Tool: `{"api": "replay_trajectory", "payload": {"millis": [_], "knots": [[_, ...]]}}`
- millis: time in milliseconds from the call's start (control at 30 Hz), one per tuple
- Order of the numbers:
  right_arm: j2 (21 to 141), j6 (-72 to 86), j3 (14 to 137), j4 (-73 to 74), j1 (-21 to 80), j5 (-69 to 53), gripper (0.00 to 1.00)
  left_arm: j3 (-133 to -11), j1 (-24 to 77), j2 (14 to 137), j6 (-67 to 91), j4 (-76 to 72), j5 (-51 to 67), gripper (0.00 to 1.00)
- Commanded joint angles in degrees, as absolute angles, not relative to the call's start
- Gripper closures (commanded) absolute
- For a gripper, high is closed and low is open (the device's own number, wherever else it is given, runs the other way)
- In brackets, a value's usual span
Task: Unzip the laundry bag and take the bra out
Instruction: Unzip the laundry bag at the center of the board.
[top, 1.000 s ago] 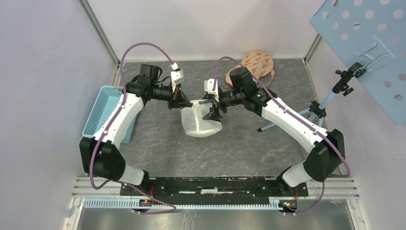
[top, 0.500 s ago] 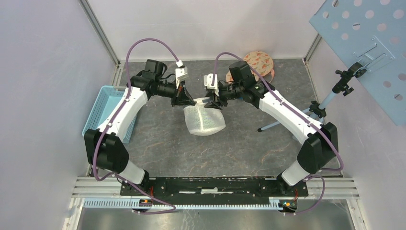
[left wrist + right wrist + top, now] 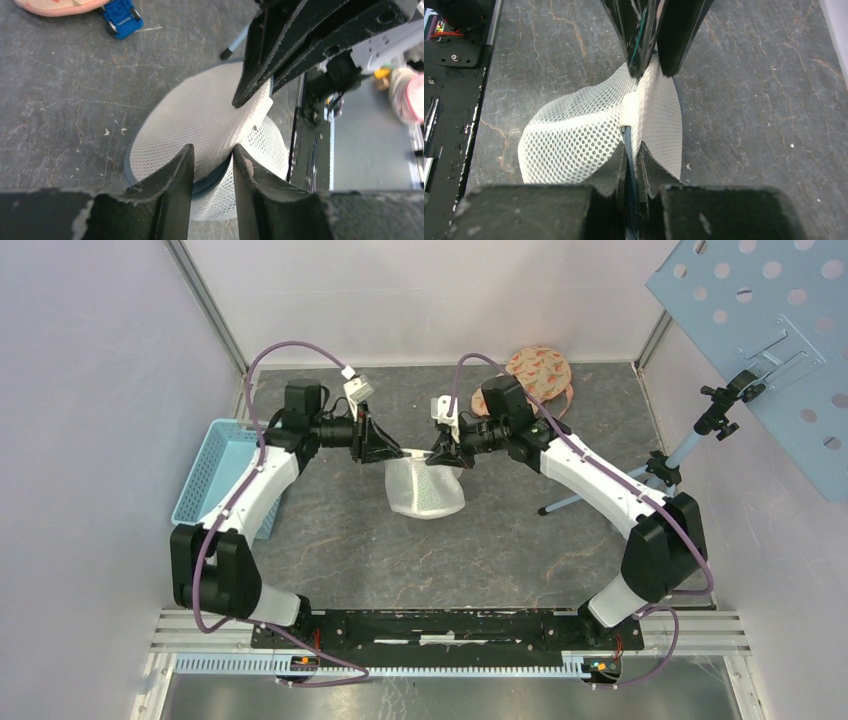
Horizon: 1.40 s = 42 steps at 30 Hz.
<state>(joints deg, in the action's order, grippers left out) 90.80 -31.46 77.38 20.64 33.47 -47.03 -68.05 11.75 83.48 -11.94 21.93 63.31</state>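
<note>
laundry bag [image 3: 425, 490]: over the table [image 3: 500, 540] centre, top edge raised between the arms. right pincer [image 3: 632, 147] pinches its blue seam; left pincer [image 3: 212, 150] stands part-spread around the rim. step: securing the zip edge. next: find the puller and draw it along the seam.

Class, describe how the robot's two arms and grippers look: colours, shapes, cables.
The left arm and right arm have white shells with black joints and motor housings. A purple cable loops along each. The left gripper and right gripper are black, each with two wedge-shaped fingers, scuffed at the edges. A small white block sits at each wrist.
</note>
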Motion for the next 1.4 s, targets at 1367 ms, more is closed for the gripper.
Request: {"api": "replay_trajectory", "payload": {"millis": [1367], "knots": [[87.2, -4.1, 65.7, -4.3, 30.6, -61.4, 1.0, -52.3, 13.7, 74.0, 6.7, -4.0, 59.1, 0.44]]}}
